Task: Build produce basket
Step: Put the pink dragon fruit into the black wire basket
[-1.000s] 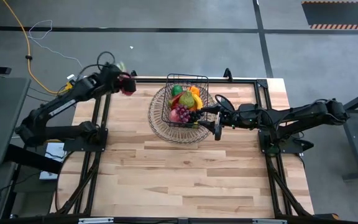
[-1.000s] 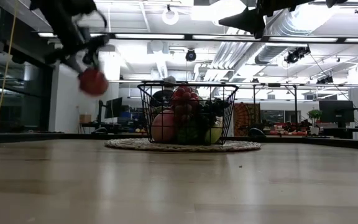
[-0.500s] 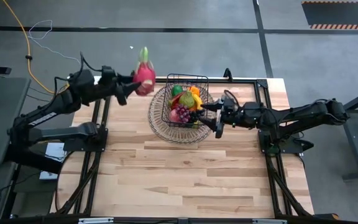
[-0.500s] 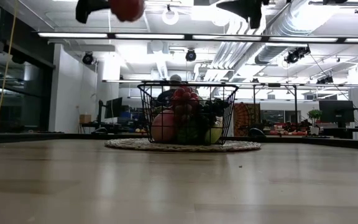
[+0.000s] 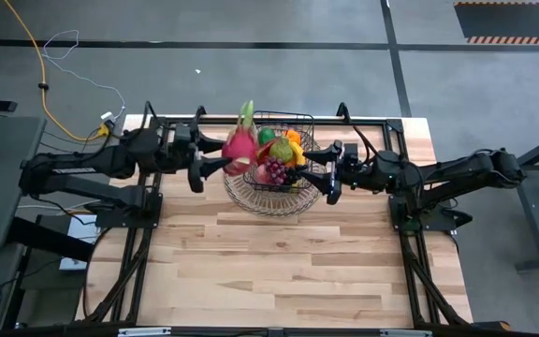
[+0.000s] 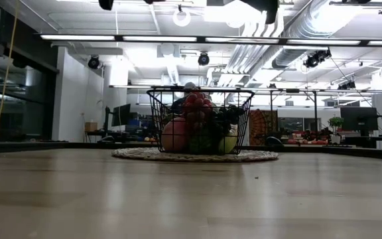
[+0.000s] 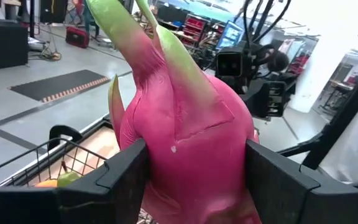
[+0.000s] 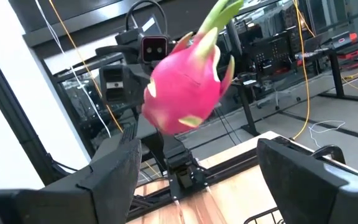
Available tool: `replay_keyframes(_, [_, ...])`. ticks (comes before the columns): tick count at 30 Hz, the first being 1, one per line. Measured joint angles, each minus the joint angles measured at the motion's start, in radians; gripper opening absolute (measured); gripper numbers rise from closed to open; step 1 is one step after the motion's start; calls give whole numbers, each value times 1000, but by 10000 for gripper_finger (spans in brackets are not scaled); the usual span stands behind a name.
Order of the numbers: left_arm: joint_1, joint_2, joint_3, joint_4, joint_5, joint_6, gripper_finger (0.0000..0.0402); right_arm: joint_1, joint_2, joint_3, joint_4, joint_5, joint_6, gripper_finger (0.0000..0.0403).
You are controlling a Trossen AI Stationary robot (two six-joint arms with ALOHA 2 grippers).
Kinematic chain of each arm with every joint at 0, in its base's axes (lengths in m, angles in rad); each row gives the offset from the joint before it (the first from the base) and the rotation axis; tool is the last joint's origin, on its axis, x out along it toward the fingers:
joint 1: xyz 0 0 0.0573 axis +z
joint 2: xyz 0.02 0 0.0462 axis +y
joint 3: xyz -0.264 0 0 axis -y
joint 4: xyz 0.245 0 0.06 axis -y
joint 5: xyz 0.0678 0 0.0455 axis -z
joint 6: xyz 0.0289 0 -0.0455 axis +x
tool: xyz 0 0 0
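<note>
A pink dragon fruit (image 5: 239,147) with a green leafy tip hangs in the air just left of the dark wire basket (image 5: 299,120). My left gripper (image 5: 225,157) is shut on it. The basket holds other produce: a purple grape bunch (image 5: 276,170), green and orange fruits (image 5: 282,145). In the low view the basket (image 6: 244,106) stands on a round woven tray (image 6: 144,155). My right gripper (image 5: 328,173) stands open at the basket's right side, with nothing between its fingers (image 8: 114,171). From there it faces the dragon fruit (image 8: 185,93). My left gripper pinches the dragon fruit's pink body (image 7: 185,155) between its two fingers (image 7: 126,171), one on each opposite side, at its lower half. The fingers come level from the table's left. The fruit is lifted clear, above the basket's rim, green tip (image 7: 114,22) upward and tilted.
The woven tray (image 5: 247,195) sticks out around the basket. Black frame rails (image 5: 148,215) run along the table's left and right sides. Bare wood (image 5: 279,271) spreads over the near half of the table.
My left gripper has swung from the table's far left corner toward the basket and risen, tipping from pointing down to level. The dragon fruit came with it, still held, and now has its green tip up. My right gripper has tipped slightly upward in place.
</note>
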Motion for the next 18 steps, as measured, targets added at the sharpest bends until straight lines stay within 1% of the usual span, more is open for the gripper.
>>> replay_keyframes(7, [-7, 36, 0, 20, 4, -5, 229, 0, 0, 0, 0, -1, 0, 309])
replay_keyframes(14, [-7, 36, 0, 19, 4, -7, 229, 0, 0, 0, 0, -1, -1, 309])
replay_keyframes(16, [-7, 36, 0, 19, -23, -8, 229, 0, 0, 0, 0, -1, -1, 309])
replay_keyframes(18, [-7, 56, 1, 26, -79, -23, 229, 0, 0, 0, 0, -1, -1, 309])
